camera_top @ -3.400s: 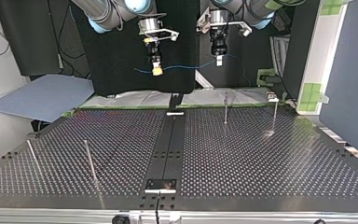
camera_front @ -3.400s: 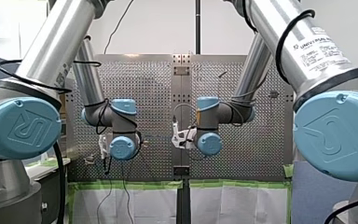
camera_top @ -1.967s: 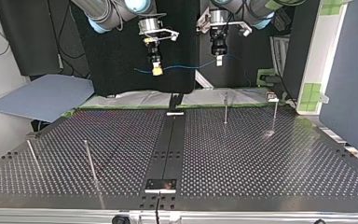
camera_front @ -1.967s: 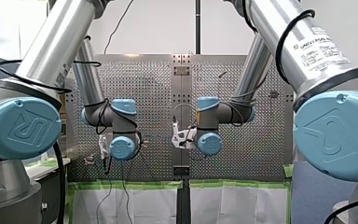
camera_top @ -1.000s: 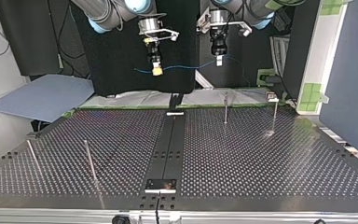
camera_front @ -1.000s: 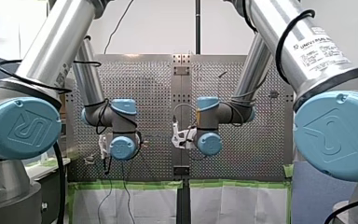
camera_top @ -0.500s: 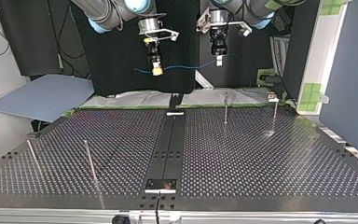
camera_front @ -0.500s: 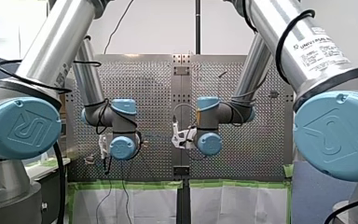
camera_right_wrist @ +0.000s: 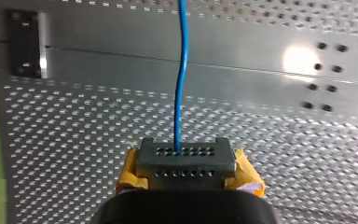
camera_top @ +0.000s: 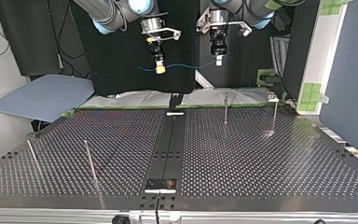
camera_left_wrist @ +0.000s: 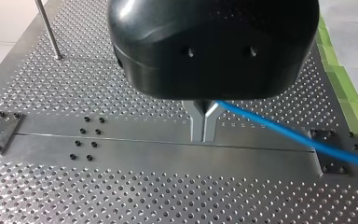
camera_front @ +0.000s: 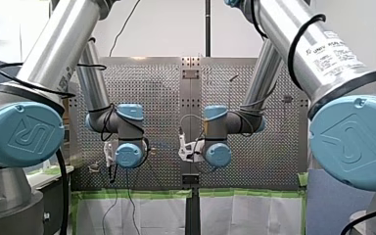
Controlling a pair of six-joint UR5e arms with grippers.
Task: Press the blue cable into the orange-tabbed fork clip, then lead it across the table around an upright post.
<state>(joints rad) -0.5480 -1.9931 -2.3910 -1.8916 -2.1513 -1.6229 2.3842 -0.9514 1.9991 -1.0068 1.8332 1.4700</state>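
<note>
Shifted slightly toward three o'clock, top view, my right gripper (camera_top: 160, 71) grasps the one blue cable (camera_top: 186, 66) aloft; my left gripper (camera_top: 218, 61) likewise; four posts (camera_top: 225, 108) stand on the table (camera_top: 261, 163) below.

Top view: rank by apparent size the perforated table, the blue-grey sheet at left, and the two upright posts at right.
1. perforated table
2. blue-grey sheet
3. inner post and outer post: about alike; the inner looks slightly taller but stands nearer the camera, so no ranking.
</note>
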